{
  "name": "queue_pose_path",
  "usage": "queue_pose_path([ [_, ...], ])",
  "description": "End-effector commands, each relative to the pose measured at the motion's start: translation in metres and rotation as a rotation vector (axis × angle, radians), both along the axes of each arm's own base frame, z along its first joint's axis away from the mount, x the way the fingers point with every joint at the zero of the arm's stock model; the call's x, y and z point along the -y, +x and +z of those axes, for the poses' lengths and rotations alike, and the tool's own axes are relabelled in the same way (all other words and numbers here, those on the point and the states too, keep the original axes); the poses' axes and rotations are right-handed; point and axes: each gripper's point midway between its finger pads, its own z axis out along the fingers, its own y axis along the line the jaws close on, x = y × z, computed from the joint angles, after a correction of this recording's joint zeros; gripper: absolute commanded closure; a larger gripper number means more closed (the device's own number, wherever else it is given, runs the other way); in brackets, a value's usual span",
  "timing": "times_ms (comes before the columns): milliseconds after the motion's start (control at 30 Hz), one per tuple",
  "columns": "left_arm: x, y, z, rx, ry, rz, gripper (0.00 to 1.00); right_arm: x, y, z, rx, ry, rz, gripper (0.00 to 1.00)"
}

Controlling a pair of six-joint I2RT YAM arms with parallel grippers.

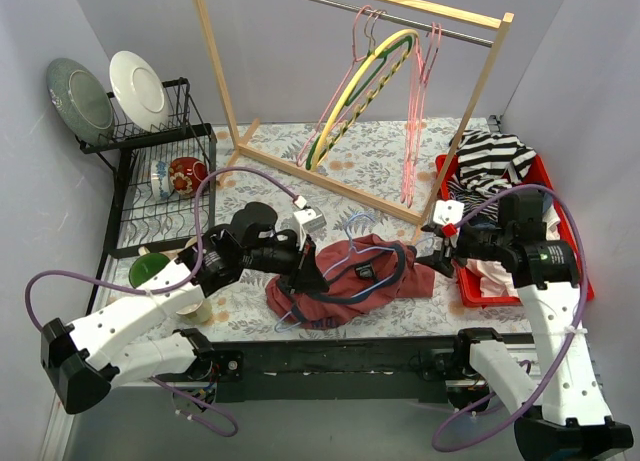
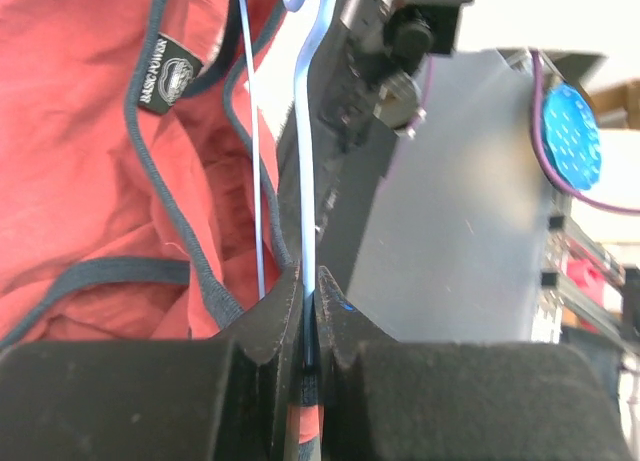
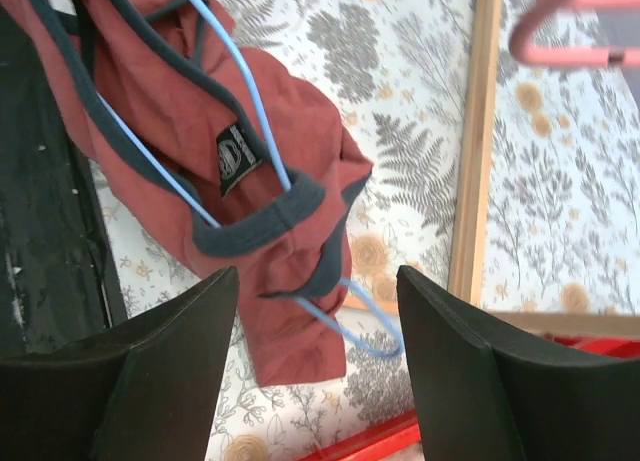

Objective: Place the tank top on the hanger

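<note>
Left claw (image 2: 310, 311) pinches the light-blue hanger (image 2: 307, 181) wire tight, presumably anchoring it while the tank top (image 1: 350, 281), bunched on the counter (image 1: 390, 171) between the arms with that wire threaded through a trimmed opening, gets dressed; right claw (image 3: 315, 281) hangs wide, empty, above it.

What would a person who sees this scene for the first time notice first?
The rust-red tank top lies crumpled at the near middle of the table, with the light-blue hanger threaded through it and the left gripper shut on its wire. Behind it stands a wooden rack hung with pink hangers and green-yellow hangers; a red bin sits at the right.
</note>
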Motion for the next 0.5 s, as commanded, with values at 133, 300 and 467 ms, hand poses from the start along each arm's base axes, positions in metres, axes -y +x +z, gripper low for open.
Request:
queue_pose_path([
  [133, 0.008, -0.025, 0.033, -0.016, -0.068, -0.189, 1.00, -0.031, -0.048, 0.023, -0.055, 0.144, 0.313, 0.26],
  [300, 0.023, -0.025, 0.038, -0.007, -0.061, -0.238, 1.00, -0.049, -0.068, 0.014, -0.160, 0.191, 0.404, 0.25],
  [467, 0.042, -0.021, 0.045, 0.020, -0.064, -0.255, 1.00, -0.063, -0.073, 0.005, -0.214, 0.193, 0.429, 0.32],
])
